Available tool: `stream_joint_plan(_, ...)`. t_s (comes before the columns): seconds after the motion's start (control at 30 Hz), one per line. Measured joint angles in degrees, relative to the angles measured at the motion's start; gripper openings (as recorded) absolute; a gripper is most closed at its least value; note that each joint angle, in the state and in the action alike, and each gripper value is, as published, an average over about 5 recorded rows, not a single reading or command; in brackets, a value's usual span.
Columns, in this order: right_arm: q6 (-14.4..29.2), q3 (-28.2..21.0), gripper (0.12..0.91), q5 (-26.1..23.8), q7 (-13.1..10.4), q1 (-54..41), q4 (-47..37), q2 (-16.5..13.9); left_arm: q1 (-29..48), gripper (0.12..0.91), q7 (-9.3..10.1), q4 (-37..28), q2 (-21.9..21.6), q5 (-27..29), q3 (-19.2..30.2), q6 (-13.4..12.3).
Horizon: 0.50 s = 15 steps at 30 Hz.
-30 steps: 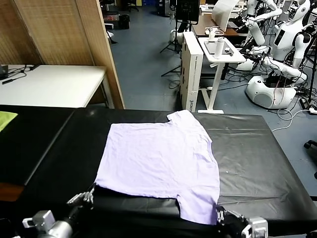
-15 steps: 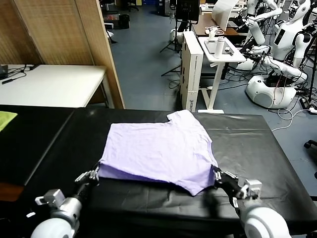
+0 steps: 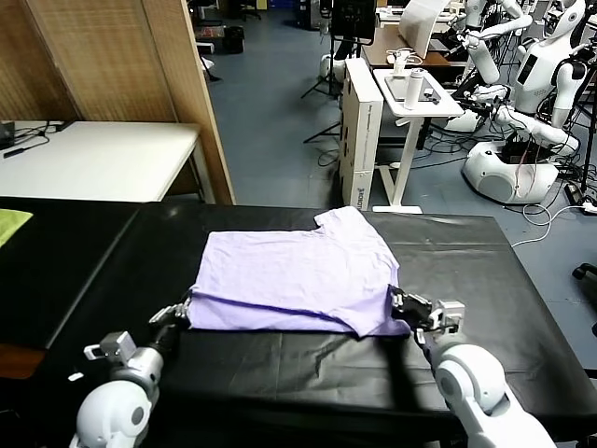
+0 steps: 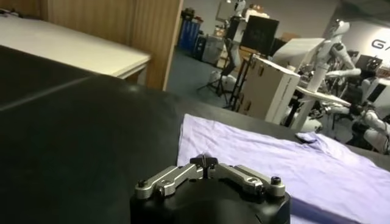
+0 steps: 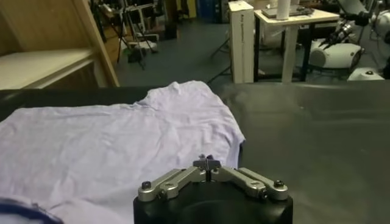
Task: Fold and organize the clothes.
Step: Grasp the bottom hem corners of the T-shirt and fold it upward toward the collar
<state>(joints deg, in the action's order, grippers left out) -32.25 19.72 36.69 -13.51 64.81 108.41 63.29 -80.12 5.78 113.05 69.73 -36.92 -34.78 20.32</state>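
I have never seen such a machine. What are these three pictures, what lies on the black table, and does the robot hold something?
It is a robot with two arms, each ending in a gripper. The wide picture comes from a camera on its head, looking down at the black table. The other two come from cameras on its wrists, looking over each gripper. On the table lies a pale lavender T-shirt. The left gripper and the right gripper are shut, each pinching a near corner of the T-shirt, with the near edge folded over the rest. A yellow-green cloth lies at the far left.
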Motion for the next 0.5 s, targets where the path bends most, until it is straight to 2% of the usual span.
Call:
stream_joint_plan(0.3,-0.3,-0.5,0.139,0.2,-0.3,-1.2,-1.4,0.7,1.9,0.147,-0.68,-2.7,-0.6,0.4,0.2,0.0)
stream_joint_plan(0.5,-4.4,-1.3,0.139,3.0,-2.4,-2.9,-1.8,0.5,2.8,0.147,-0.88,-3.8,-1.1,0.3,1.1,0.1)
